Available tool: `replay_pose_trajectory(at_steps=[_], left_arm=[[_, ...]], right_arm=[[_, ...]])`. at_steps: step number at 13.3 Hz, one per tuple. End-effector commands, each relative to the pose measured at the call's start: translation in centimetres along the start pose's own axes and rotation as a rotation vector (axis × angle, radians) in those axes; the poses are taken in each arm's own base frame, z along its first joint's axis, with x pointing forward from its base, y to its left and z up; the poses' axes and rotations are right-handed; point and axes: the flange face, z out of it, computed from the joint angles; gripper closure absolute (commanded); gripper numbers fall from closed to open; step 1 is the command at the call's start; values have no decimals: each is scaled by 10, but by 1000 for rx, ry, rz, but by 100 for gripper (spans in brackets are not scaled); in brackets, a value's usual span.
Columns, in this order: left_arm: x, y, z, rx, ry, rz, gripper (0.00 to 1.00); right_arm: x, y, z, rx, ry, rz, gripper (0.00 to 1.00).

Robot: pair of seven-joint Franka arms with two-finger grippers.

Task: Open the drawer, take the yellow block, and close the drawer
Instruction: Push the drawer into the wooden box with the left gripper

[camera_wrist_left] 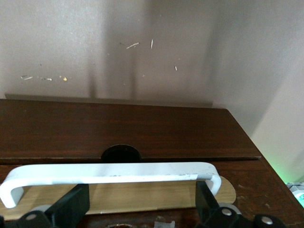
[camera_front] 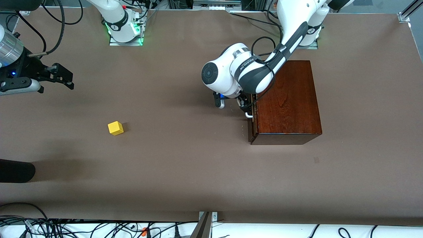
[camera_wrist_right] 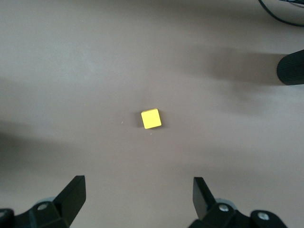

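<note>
The dark mahogany box [camera_front: 287, 99] stands toward the left arm's end of the table. The drawer [camera_front: 253, 119] has its front close against the box, and its white loop handle [camera_front: 248, 114] faces the table's middle. My left gripper [camera_front: 245, 106] is at that handle. In the left wrist view the handle [camera_wrist_left: 109, 173] runs across just ahead of the left gripper [camera_wrist_left: 142, 190], which is open. The yellow block [camera_front: 115, 128] lies on the bare table toward the right arm's end. My right gripper [camera_front: 71, 81] hangs open and empty above the table, with the block [camera_wrist_right: 151, 118] ahead of the right gripper [camera_wrist_right: 137, 183].
A black rounded object [camera_front: 16, 172] pokes in over the table's edge at the right arm's end, nearer the front camera than the block, and also shows in the right wrist view [camera_wrist_right: 292, 70]. Cables [camera_front: 99, 228] lie along the near edge. The brown table [camera_front: 185, 158] spreads between block and box.
</note>
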Motion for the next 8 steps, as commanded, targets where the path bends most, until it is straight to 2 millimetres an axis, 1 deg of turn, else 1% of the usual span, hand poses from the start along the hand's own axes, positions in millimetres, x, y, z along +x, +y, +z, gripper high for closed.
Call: replay_pose_trajectory(at_steps=[1,4,5,6,8], left_arm=[[-17,0,-2,70,-86,10,0],[-12,4,0,82,-94,16,0],[-9,7,-5,89,-79,12,0],[-5,9,-13,100,-54,7,0],[19,32,-42,160,28,-19,0]], right_arm=[[2,-4,-5,-12,-5,9,0],[2,-3,-5,-12,-5,11,0],[2,-3,-5,-12,-5,9,0],[2,-4,-5,-12,-5,9,0],[2,-4,-5,-12,-5,7,0]])
